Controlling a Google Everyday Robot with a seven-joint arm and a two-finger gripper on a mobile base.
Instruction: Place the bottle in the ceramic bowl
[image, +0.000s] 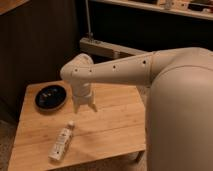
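1. Bottle (62, 142) lies flat on the table (115, 125) near its front edge, at about 7 o'clock from my gripper (85, 108).
2. Its long axis runs from 1 o'clock to 7 o'clock. The pale cap is at the 1 o'clock end, the end nearer me, and the base points toward the table's front-left corner.
3. My gripper hangs fingers-down over the middle of the table, apart from the bottle.
4. My 2 fingers stand spread wide with nothing between them, so I hold nothing.
5. The bowl (51, 96) sits at about 10 o'clock from me, near the back-left corner. It is at roughly 12 o'clock from the bottle and well apart from it.
6. I judge the pick not yet begun. The bottle is on the wood, not in the bowl.
7. The coming move, as I read it, is a shift toward 7 o'clock and then a descent over the bottle's middle.
8. My fingers look spread along roughly 9 to 3 o'clock. A slight wrist turn toward 10 to 4 would probably set them square across the bottle.
9. I have only 1 arm, so the reach is mine. A round body like this may roll if 1 finger lands first.
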